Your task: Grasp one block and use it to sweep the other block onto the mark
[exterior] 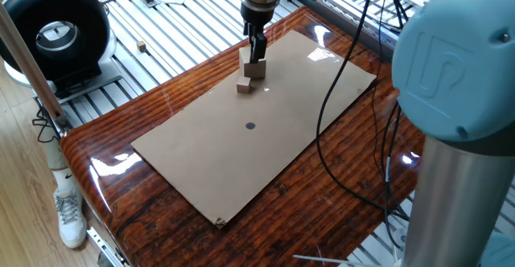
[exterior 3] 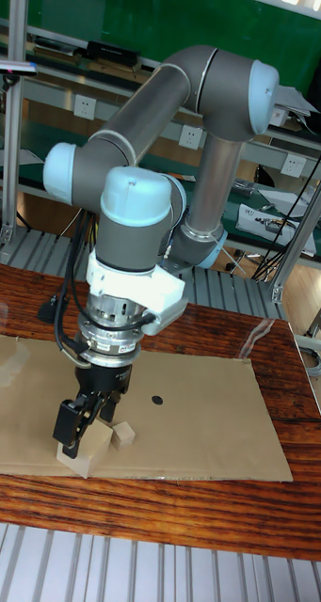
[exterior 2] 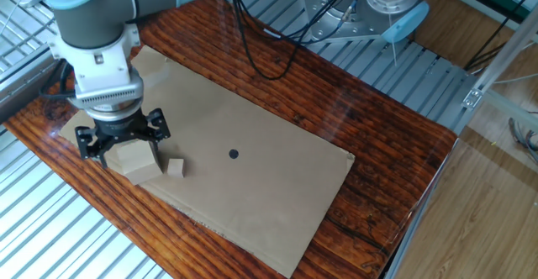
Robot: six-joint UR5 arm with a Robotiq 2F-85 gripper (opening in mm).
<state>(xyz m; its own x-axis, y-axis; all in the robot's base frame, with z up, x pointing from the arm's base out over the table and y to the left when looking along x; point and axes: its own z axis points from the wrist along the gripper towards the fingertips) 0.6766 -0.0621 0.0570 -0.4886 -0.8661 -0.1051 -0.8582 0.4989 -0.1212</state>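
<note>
The larger pale tan block (exterior 2: 136, 160) rests on the cardboard sheet (exterior 2: 252, 195) near its far-left end. My gripper (exterior 2: 124, 150) stands open and low over this block, with a finger on either side of it and no clear contact. The small brownish block (exterior 2: 175, 168) sits just right of the pale one, a small gap apart. The dark round mark (exterior 2: 234, 154) lies further along the sheet. In the tall fixed view my gripper (exterior 3: 85, 429) straddles the pale block (exterior 3: 82, 459), beside the small block (exterior 3: 124, 434) and the mark (exterior 3: 157, 400).
The cardboard (exterior: 265, 154) lies on a glossy wooden table (exterior: 105, 150) set on metal slats. A black round device (exterior: 55, 30) stands off the table's left. Black cables (exterior: 354, 98) hang over the right side. A stray small cube (exterior: 142, 47) sits on the slats.
</note>
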